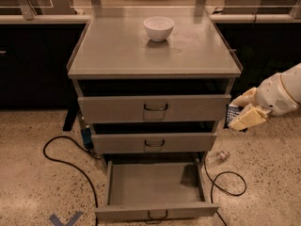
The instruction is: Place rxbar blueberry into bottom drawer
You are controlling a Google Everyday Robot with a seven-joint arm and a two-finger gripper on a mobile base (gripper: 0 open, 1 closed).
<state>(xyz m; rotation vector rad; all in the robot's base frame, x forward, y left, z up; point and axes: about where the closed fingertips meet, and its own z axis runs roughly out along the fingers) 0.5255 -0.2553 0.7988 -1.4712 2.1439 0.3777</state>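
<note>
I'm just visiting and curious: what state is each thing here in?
bottom drawer: pulled wide open, nothing inside.
middle drawer: pushed in, or nearly.
top drawer: pushed in, or nearly.
white bowl: upright on the cabinet top.
gripper: right of the cabinet, beside the top drawer, shut on the rxbar blueberry.
rxbar blueberry: held in the gripper, not yet in the drawer.
</note>
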